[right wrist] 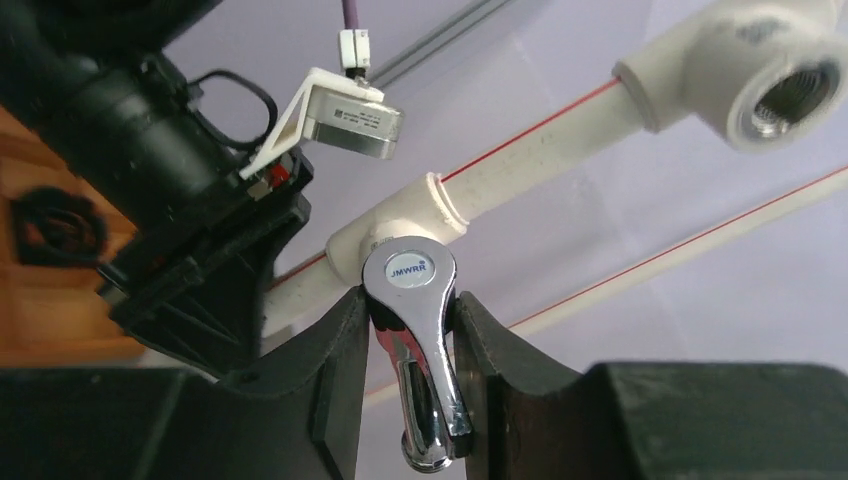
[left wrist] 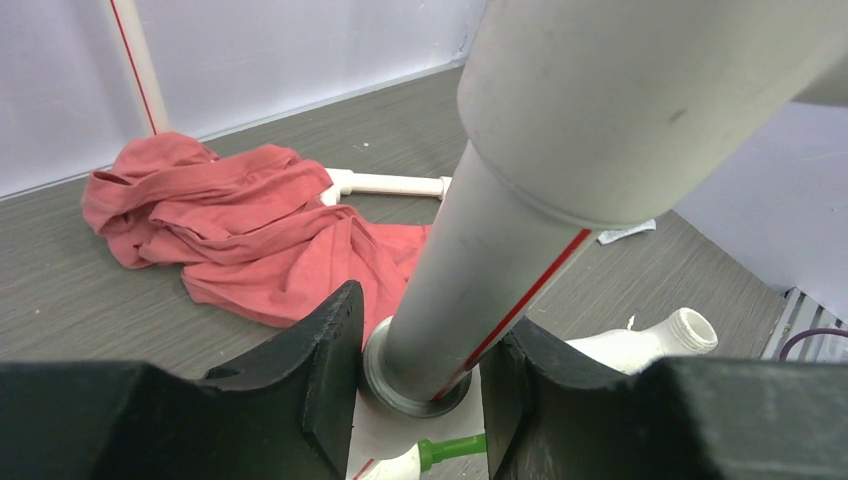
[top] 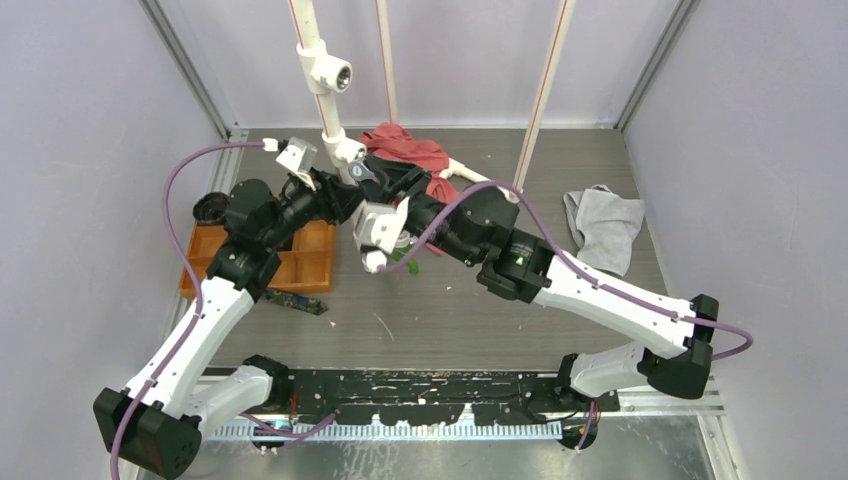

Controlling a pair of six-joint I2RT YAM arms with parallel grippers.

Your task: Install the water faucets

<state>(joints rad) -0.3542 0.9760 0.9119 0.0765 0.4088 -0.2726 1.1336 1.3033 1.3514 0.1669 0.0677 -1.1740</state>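
Nearest on the bench (top: pixel 450 320), at about 8 o'clock from the two hands, sits an orange tray (top: pixel 310 262). A green piece (top: pixel 411 266) pokes out under the right arm. It may be a second tap, but it is too hidden to be sure.

Next comes the right hand (right wrist: pixel 410 310), clenched on the silver tap (right wrist: pixel 418 350). Its fingers pinch the tap just below the round badged top, and the rest of the body hangs toward 6 o'clock in the wrist view. The tap looks like solid polished metal, so I judge it stiff, weighty for its size and slippery. A narrow pinch like this could let it swivel once the thread bites. A hold lower on the body, square to the thread, should turn it more surely. It is not fragile, though a crooked start could cross the threads.

Beside it, the left hand (left wrist: pixel 430 335) is clamped around the white pipe (left wrist: pixel 500 230) just above a grey collar, seemingly to steady it. The pipe is probably light, rigid plastic, yet long enough to sway.

Directly behind the tap, at 12 o'clock, is a pipe joint (right wrist: pixel 400 225), and the tap is close against it. Farther off, at 2 o'clock, a second joint (right wrist: pixel 770 80) shows an open threaded mouth with no tap in it. Beyond, at 10 o'clock from the left hand, lies a red cloth (left wrist: pixel 240 220).
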